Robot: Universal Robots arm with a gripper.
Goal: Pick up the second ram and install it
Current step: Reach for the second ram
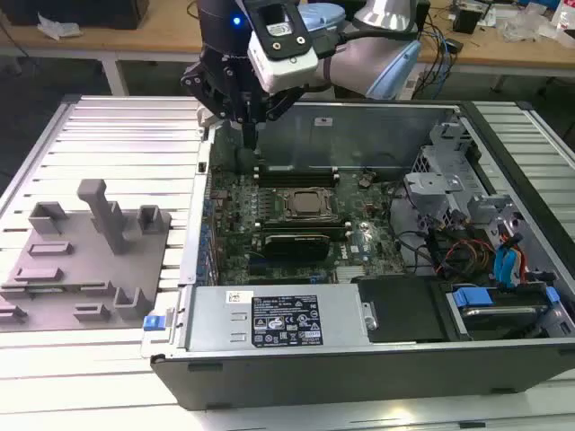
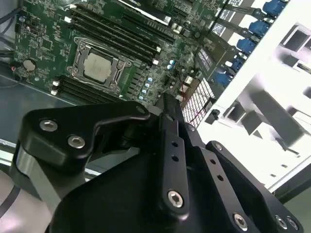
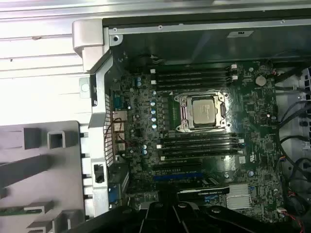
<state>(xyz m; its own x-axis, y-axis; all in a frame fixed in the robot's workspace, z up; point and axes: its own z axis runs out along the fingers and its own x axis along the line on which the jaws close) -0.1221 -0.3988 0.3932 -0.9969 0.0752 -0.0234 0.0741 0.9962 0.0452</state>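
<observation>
Tool (image 1: 249,142) pinched closed, empty, over motherboard (image 1: 235,205); second ram (image 3: 19,211) in grey fixture (image 1: 54,269); slatted metal table (image 1: 117,135); wooden benches (image 1: 153,36) behind

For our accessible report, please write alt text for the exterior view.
A robot's pincer hangs over the motherboard inside an open computer case, near its wall at the exterior view's left. A grey fixture lies on the table beyond that wall.
</observation>
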